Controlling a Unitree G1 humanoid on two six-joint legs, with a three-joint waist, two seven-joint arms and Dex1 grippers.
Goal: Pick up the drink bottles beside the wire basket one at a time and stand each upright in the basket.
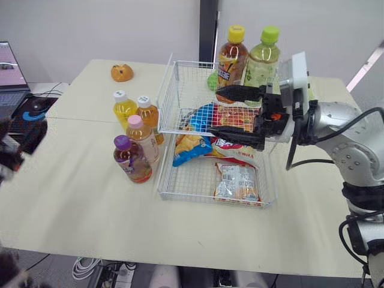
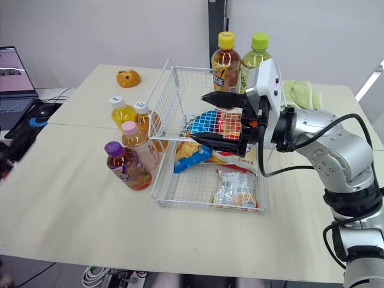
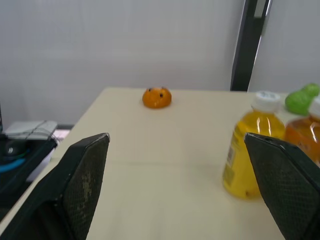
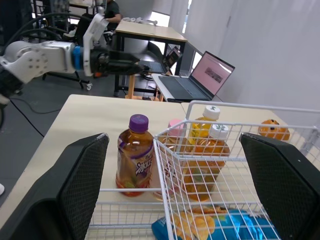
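Cream table (image 1: 72, 198): four capped plastic drink bottles (image 1: 143, 135) stand clustered just left of the white wire basket (image 1: 165, 102). My right gripper (image 1: 216, 111) hovers above it, wide, empty. Risk: grabbing one may topple close neighbours.

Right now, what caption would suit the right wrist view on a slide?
Open right pincer above the white wire basket, facing the purple-capped amber drink bottle outside it.

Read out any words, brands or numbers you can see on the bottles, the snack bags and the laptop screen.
Nothing here can be read as text.
Purple-capped bottle: printed label, too blurred to read.
Yellow-capped bottle: dark label, too small to read.
Front snack bag: print too small to read.
Laptop screen: blurred lines, not readable.
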